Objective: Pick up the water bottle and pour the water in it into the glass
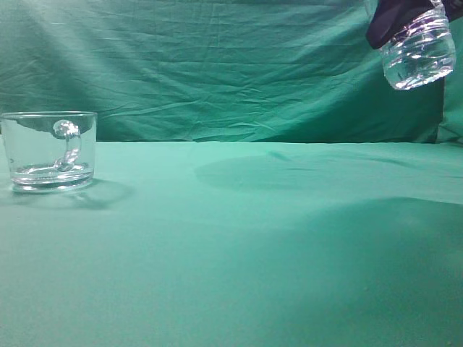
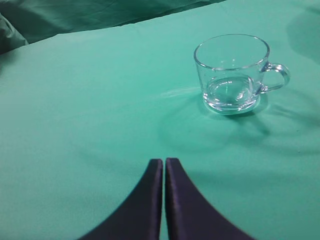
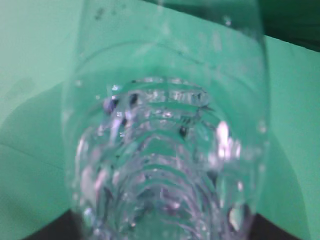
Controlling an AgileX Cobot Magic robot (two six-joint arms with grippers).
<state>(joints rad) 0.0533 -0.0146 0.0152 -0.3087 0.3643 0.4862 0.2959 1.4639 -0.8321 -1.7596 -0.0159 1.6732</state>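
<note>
Exterior view, far left at 9 o'clock: the glass (image 1: pixel 49 152) upright on the green worktop (image 1: pixel 239 246), rim up, curved handle seen through the clear wall, thick base w/ bright glints, faint shadow to its right. Whether any liquid inside: cannot tell. Creased green backdrop cloth (image 1: pixel 217 65) behind.

Top right, approx 1 o'clock: the water bottle (image 1: pixel 418 52) lifted well clear of the worktop, tilted, rounded base pointing down-right, only the lower part in frame. Clamped by the right tool (image 1: pixel 396 22), dark fingers wrapped across the ribbed body. Bottle well apart from the glass, nearly the full width of the frame between them.

Left wrist view: left tool (image 2: pixel 164 200) at 6 o'clock, two dark fingers pressed together, gripping nothing, above bare cloth. Glass (image 2: pixel 232 72) at 1–2 o'clock of that tool, handle pointing right.

Right wrist view: bottle (image 3: pixel 165 150) filling nearly the whole frame, ribs and droplets blurred. The water (image 3: pixel 160 165) visible as bright ripples through the clear wall. Tool fingers only dark slivers at the bottom corners.
</note>
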